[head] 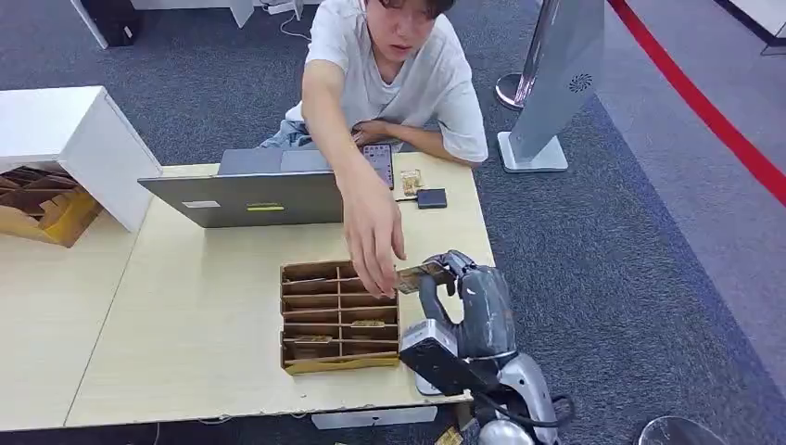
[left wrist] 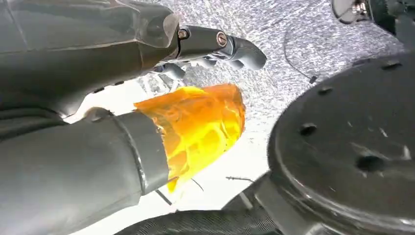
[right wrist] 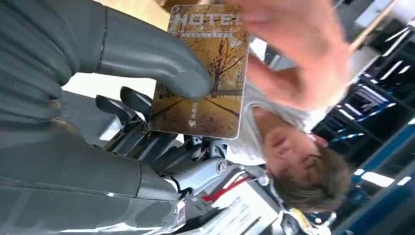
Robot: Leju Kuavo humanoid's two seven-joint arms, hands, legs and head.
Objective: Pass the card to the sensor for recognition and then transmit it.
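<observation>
Right hand (head: 461, 289) pinches "HOTEL" card (right wrist: 201, 68); person's hand (head: 373, 243) on it; left hand (left wrist: 195, 54) grip unclear

Head view: high on the body, looking forward and down over the desk (head: 185, 315) and seated person (head: 389, 65). Right wrist view: close behind its robot hand (right wrist: 122, 98), sharing that person. Left wrist view: close, facing carpeted floor (left wrist: 303, 34).
</observation>
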